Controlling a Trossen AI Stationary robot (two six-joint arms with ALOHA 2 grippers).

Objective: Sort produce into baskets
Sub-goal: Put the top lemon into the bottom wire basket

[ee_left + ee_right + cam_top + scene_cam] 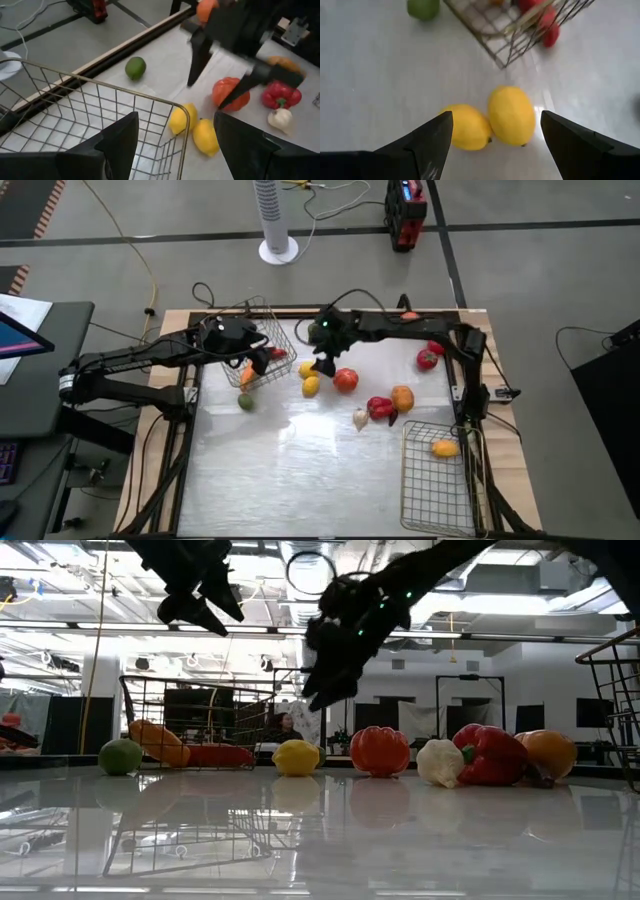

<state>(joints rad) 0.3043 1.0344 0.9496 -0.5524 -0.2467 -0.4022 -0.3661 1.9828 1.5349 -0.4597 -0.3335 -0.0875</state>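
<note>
Where the two lemons (490, 122) lay touching each other on the white table (300, 480), just outside the corner of the left basket (262, 350), they looked like small, smooth, hard plastic shells: probably light, stiff and slippery, inclined to roll or squirt sideways under a careless pinch. Because they sat pressed together, the safer hold seemed to be across the short waist of the one farther from the basket wall, with one finger slid into the seam between them.

Right above that pair hovered the right gripper (492, 145), its fingers spread wide apart and holding nothing, both lemons framed between them. Beside the lemons, on the side away from the left basket, sat a red tomato (346, 379); farther that way came the white garlic (360, 419), a red pepper (381, 408) and an orange (402, 397), with another red piece (428, 359) beyond. A lime (245, 401) lay just off the left basket's near corner.

That basket was standing flat on the table, with an orange carrot-like piece (160, 740) and something red (220, 755) resting at its edge. Over its rim hung the left gripper (172, 142), also parted and empty. Well apart from the lemons, the right basket (438, 480) lay on the table with one yellow-orange fruit (445, 447) at its edge.
</note>
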